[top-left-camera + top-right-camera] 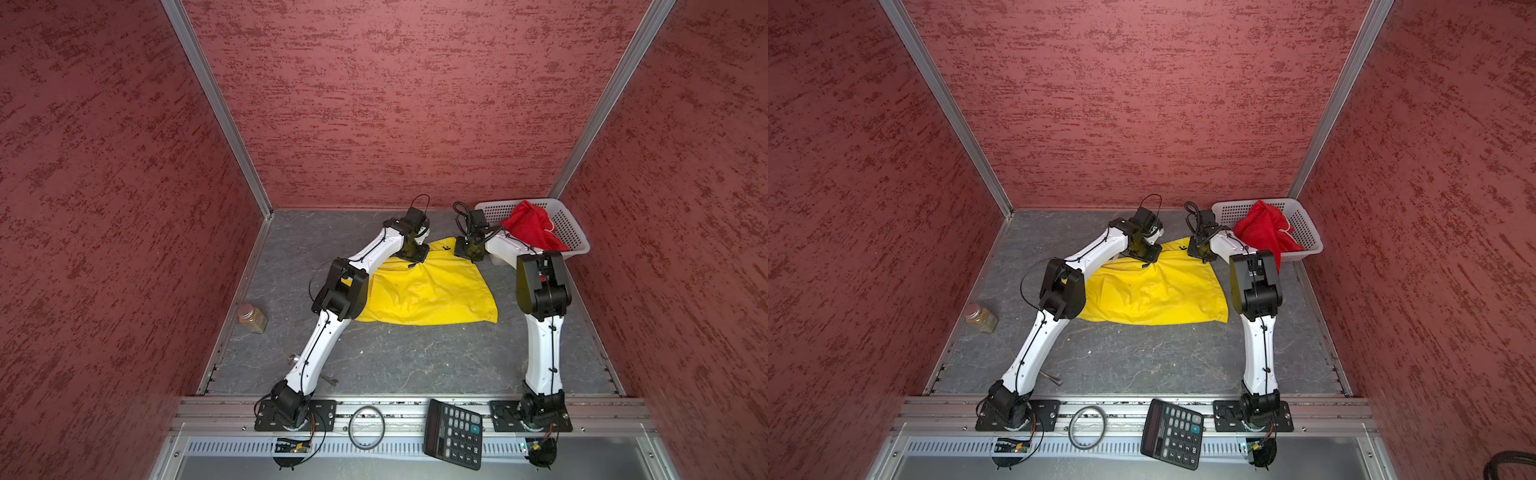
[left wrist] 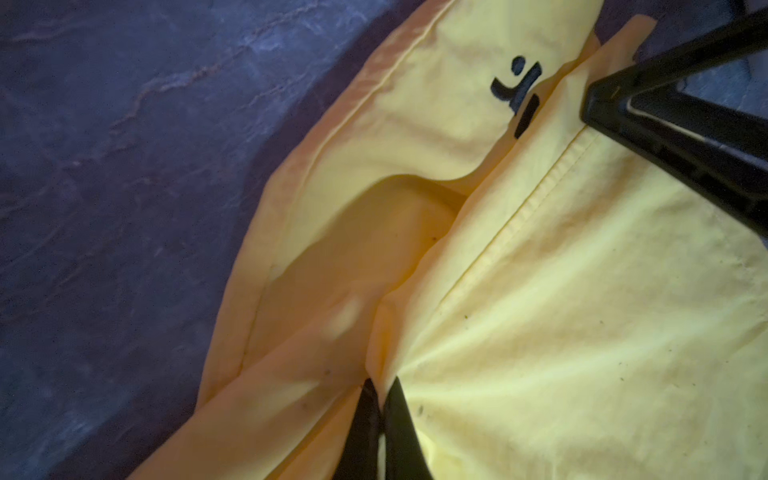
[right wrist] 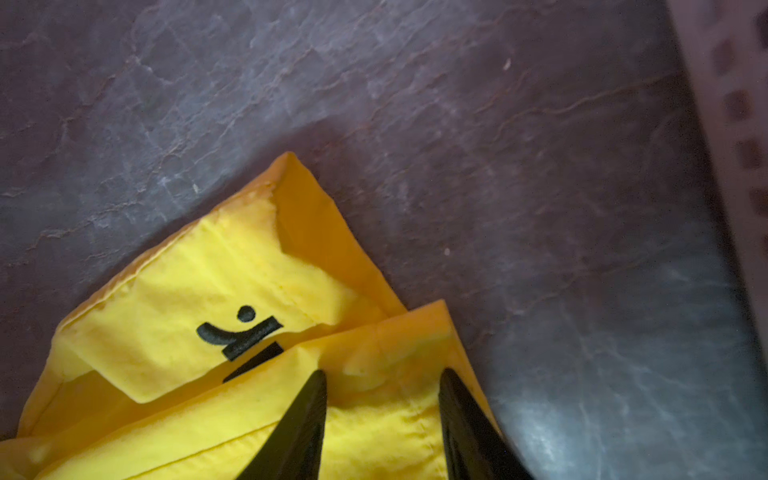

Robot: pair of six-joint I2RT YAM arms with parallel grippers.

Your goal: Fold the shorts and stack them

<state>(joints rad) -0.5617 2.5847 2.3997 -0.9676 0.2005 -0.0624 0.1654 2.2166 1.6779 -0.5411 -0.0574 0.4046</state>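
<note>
The yellow shorts point(image 1: 428, 291) point(image 1: 1154, 291) lie spread on the grey table between my arms, their dark label point(image 3: 241, 332) near the far edge. My left gripper point(image 2: 382, 382) point(image 1: 413, 253) is shut on a pinched ridge of the yellow fabric point(image 2: 582, 291) at that far edge. My right gripper point(image 3: 382, 374) point(image 1: 469, 251) is open, its fingers planted on either side of the shorts' far right corner point(image 3: 395, 332). The red shorts point(image 1: 528, 226) point(image 1: 1264, 230) sit bunched in the white basket point(image 1: 575, 232) point(image 1: 1306, 230) at the back right.
A jar point(image 1: 252, 318) lies by the left wall. A calculator point(image 1: 455, 432) and a ring point(image 1: 365, 426) rest on the front rail between the arm bases. Red walls close in the table on three sides.
</note>
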